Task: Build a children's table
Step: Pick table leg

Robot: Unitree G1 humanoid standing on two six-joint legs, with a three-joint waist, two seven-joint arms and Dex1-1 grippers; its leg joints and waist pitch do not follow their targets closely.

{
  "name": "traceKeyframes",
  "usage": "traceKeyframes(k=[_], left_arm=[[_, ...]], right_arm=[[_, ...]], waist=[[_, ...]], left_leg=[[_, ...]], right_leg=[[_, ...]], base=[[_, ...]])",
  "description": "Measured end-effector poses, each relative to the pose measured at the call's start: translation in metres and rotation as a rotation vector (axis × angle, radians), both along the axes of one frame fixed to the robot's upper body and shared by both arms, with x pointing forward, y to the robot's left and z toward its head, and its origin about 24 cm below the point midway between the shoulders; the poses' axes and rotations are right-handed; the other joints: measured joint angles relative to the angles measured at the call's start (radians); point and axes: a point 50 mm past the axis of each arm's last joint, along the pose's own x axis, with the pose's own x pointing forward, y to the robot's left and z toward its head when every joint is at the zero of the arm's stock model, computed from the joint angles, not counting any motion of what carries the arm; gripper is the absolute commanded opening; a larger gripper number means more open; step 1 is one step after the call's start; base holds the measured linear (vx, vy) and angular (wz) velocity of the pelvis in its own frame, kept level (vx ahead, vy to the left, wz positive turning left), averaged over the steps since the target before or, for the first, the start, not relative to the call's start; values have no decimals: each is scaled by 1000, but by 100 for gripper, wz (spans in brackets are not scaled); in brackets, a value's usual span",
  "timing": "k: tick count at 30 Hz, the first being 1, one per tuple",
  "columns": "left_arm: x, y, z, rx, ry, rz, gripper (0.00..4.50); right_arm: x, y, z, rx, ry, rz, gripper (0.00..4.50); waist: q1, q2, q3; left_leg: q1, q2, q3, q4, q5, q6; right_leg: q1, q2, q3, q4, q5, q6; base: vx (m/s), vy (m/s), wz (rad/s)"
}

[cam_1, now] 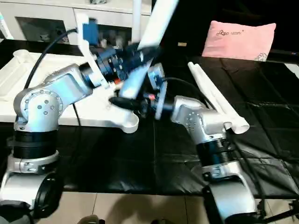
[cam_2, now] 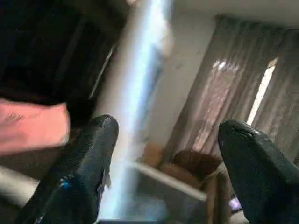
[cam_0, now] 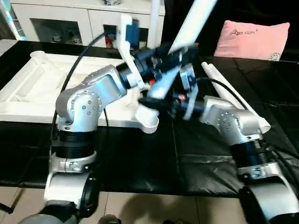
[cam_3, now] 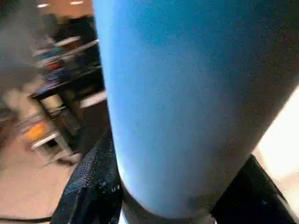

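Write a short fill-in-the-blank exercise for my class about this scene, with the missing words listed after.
1. The right gripper is shut on a white ____.
2. The left gripper beside that leg is ____.
3. The pillow at the back of the black table is ____.
4. The tabletop lies on the robot's ____ side.

Missing words: leg; open; pink; left

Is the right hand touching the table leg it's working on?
Touching. In the right wrist view, the leg sits between the right hand's two black fingers, pressed against both.
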Motion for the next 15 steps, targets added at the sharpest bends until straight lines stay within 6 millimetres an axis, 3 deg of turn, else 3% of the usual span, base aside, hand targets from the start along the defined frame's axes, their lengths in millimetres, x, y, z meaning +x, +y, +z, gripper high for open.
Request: traceKeyframes(k=[3,8,12,15], left_arm=[[-2,0,13,-30,-42,1,379],[8,13,12,-19,-34,93,379],[24,42,-1,131,-43,263,379],[34,59,-24,284,-29,343,379]], right_arm=[[-1,3,-8,8,31,-27,195],[3,-1,-6,-5,-21,-115,195],[3,-10,-18,-89,-31,-193,195],[3,-17,-25,-145,-56,-260,195]], waist=[[-2,0,0],[-15,0,0],[-20,0,0],[-20,0,0]], left_leg=[[0,0,0,0,0,0],[0,0,1,-1,1,-1],[0,0,0,-1,1,-1],[1,0,0,-1,1,-1]], right_leg=[[-1,0,0,0,0,0],[1,0,0,1,0,0],[1,0,0,1,0,0],[-1,0,0,0,0,0]], base=[[0,0,0],[0,0,0],[0,0,0],[0,0,0]])
